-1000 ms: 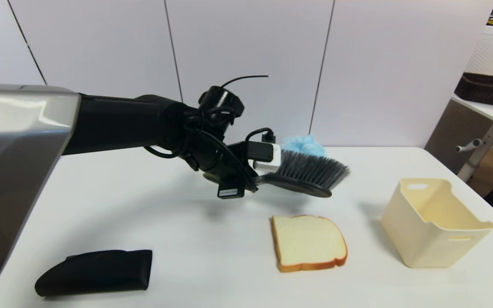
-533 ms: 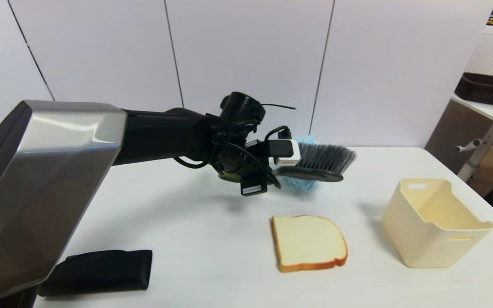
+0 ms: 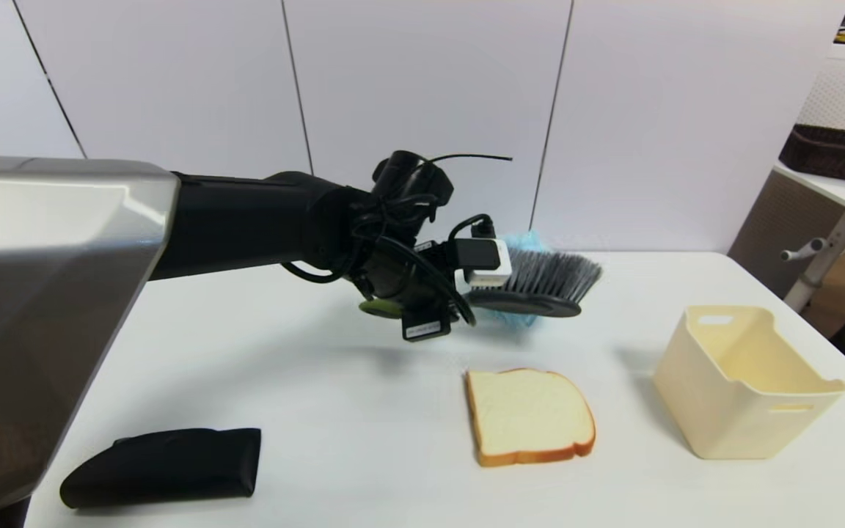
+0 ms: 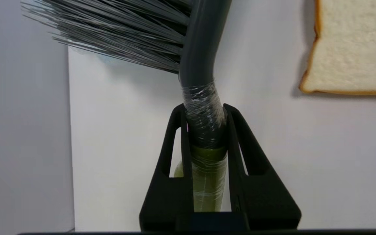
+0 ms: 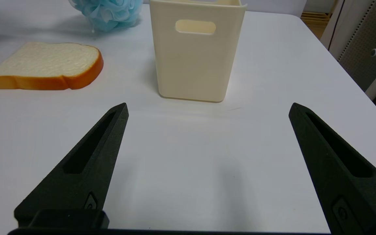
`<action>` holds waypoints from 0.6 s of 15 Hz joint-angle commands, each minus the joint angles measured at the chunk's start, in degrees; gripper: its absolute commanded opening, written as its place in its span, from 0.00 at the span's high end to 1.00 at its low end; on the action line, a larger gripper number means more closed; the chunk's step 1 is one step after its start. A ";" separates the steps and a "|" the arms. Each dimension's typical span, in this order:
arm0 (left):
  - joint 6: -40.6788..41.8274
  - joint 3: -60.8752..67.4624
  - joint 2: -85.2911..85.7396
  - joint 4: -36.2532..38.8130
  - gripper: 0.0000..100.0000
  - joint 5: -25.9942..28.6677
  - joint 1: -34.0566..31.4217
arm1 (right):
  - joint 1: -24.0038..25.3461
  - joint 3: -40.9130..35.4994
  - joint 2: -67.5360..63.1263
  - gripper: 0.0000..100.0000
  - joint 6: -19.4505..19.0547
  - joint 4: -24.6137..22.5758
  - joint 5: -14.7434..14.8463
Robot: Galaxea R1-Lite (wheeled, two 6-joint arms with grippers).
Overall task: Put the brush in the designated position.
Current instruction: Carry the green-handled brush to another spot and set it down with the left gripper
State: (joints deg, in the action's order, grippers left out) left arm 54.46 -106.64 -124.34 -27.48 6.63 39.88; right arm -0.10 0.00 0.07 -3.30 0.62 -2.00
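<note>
— Reaching out across the white table [image 3: 246, 352] from the robot's left side, the left arm lay nearly level, forearm pointing toward the far middle of the tabletop. How was its gripper set?

— The left gripper [image 4: 204, 114] was pinched tight on the brush [image 3: 532, 282], both black fingers [image 4: 175, 156] pressed against the wrapped part of the handle where grey met green. The brush hung in the air above the table, head pointing away from the arm, bristles toward the back wall and the black oval back facing the robot.

— And what lay around it?

— The blue pouf [image 3: 521, 246] sat behind the brush head, mostly hidden by it; I could not tell from the head view whether the two touched. The bread slice [image 3: 529, 416] lay flat on the table nearer the robot, well apart from the brush. The cream bin [image 3: 745, 381] stood upright farther to the right, and a black pouch [image 3: 162, 466] lay near the front left edge.

— The other arm?

— The right gripper [image 5: 207, 111] hovered low over bare table near the front right, fingers spread wide with nothing between them, facing the bin.
</note>
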 commanded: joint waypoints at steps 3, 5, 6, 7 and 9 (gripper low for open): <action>-6.03 6.71 1.03 -0.30 1.00 0.31 1.52 | 0.01 -0.09 -0.07 0.00 -0.04 -0.01 -0.02; -6.91 7.59 0.33 -0.03 1.00 0.58 1.61 | 0.01 -0.09 -0.07 0.00 -0.04 -0.01 -0.02; -6.91 7.50 -0.37 0.06 1.00 0.58 1.61 | 0.01 -0.09 -0.07 0.00 -0.04 -0.01 -0.02; -6.91 7.50 -0.81 0.23 1.00 0.58 1.61 | 0.01 -0.09 -0.07 0.00 -0.04 -0.01 -0.02; -6.91 7.41 -0.99 0.67 1.00 0.58 1.61 | 0.01 -0.09 -0.07 0.00 -0.04 -0.01 -0.02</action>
State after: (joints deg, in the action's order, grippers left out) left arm 47.26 -99.22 -124.75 -26.84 7.16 41.48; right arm -0.10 0.00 0.07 -3.28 0.63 -1.97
